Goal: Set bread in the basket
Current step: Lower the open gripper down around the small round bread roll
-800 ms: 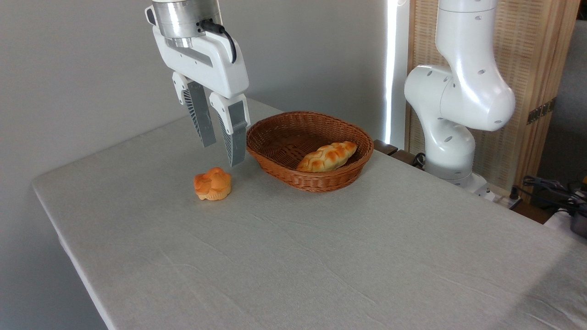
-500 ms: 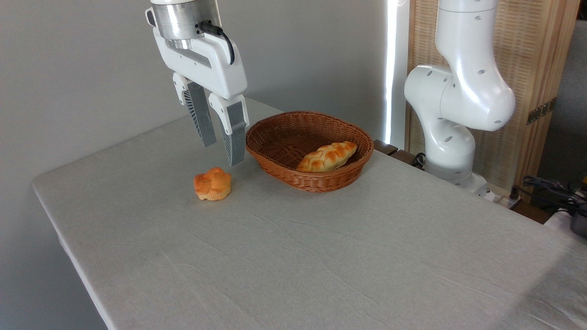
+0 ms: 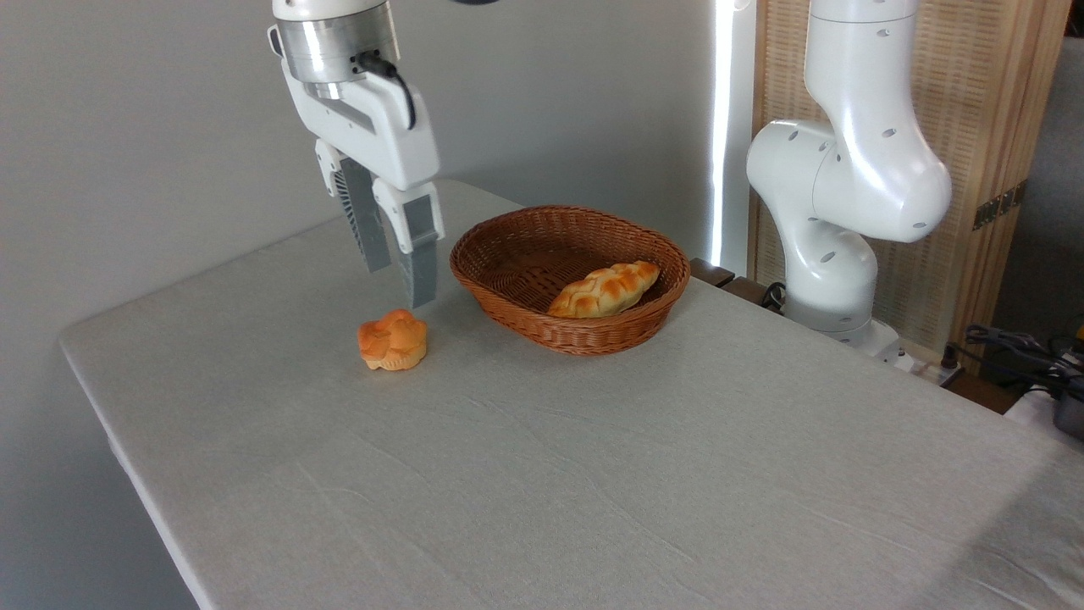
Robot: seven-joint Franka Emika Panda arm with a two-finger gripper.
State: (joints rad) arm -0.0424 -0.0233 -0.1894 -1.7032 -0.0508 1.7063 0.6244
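The bread, a small round orange-golden bun with a lumpy top, sits on the grey tablecloth left of the basket. The oval brown wicker basket stands behind and to the right of it. My gripper hangs in the air high above the bun, between it and the basket's left rim. Its two grey fingers point down, stand apart and hold nothing.
A longer braided golden loaf lies inside the basket. The arm's white base rises at the back right by a wooden screen. Cables and gear lie off the right side. The table's left edge runs diagonally.
The gripper has shifted a little to the left and away from the basket rim, staying at about the same height and open. The bun and basket have not moved.
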